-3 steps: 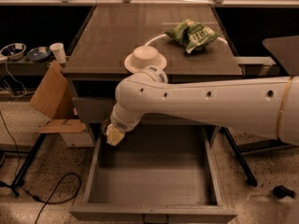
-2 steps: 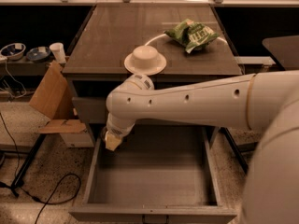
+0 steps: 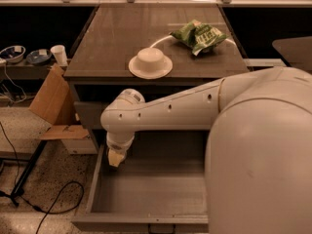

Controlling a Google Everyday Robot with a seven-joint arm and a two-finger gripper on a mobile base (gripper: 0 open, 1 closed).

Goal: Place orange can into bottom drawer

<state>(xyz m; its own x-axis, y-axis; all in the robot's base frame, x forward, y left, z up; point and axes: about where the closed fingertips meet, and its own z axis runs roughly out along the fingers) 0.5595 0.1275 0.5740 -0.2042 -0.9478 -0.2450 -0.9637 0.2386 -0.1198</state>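
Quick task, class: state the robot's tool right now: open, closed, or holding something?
Tool: over the left side, as seen, of the open bottom drawer; closed; whether it holds anything cannot be told.

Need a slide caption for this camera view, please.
Tool hangs over the open bottom drawer, near a side wall; a white bowl and green snack bag sit on the cabinet top.

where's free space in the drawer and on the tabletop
In the bottom drawer, the floor is bare from left wall to the arm; the gripper hangs over its left rear corner. On the tabletop, the area left of and behind the white bowl is free; the green snack bag crowds the far right.
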